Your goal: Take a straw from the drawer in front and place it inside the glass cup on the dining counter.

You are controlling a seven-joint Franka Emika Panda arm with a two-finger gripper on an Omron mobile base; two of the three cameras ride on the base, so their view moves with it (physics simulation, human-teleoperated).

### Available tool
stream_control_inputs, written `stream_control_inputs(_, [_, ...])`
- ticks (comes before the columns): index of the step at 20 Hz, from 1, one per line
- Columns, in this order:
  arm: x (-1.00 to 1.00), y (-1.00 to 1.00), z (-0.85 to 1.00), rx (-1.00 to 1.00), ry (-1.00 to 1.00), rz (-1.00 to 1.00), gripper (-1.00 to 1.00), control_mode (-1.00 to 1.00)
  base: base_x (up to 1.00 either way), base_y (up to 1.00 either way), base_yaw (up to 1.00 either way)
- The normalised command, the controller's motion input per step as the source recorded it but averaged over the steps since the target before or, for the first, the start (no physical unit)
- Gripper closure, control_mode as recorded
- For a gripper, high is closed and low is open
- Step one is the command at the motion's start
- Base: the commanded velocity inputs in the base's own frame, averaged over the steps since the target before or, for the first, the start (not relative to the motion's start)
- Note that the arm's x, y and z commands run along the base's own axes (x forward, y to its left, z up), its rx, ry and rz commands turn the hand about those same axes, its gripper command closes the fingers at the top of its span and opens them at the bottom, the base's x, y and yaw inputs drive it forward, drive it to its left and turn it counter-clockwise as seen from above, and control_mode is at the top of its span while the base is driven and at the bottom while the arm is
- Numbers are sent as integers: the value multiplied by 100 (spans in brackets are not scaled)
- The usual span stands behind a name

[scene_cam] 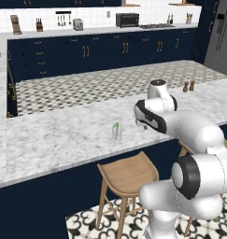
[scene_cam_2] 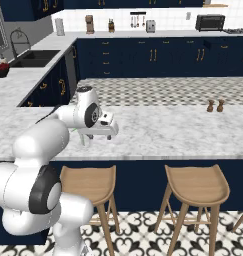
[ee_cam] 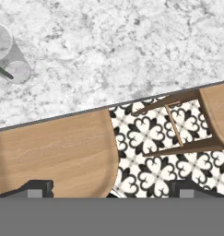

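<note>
The glass (scene_cam: 117, 132) stands on the worktop (scene_cam: 63, 130), near its front edge, just to the left of the end effector (scene_cam: 144, 124) in the left base view. The straw (scene_cam: 116, 130) is inside it, leaning against the wall. In the hand view the glass (ee_cam: 11, 60) sits at the upper left, partly cut off by the frame edge, with a dark green bit of straw (ee_cam: 2, 72) showing through it.

The end effector (ee_cam: 109, 189) hangs over the worktop's front edge with nothing between its fingertips (ee_cam: 38, 188), which stand wide apart; only their ends show. In the right base view the arm hides the glass only in part.

Below the end effector is a stool (ee_cam: 53, 152), a second stool (ee_cam: 217, 113) to its right. Two small brown shakers (scene_cam: 188, 86) stand well beyond it on the worktop.
</note>
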Motion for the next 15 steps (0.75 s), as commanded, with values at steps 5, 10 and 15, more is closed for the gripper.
stream_control_inputs(5, [0,-71,-32,0,0,0,-100,-100,0,0,0])
stream_control_inputs(10, [0,-64,-26,0,0,0,-100,-100,0,0,0])
stream_control_inputs(15, [0,-63,-22,2,0,0,-100,-100,0,0,0])
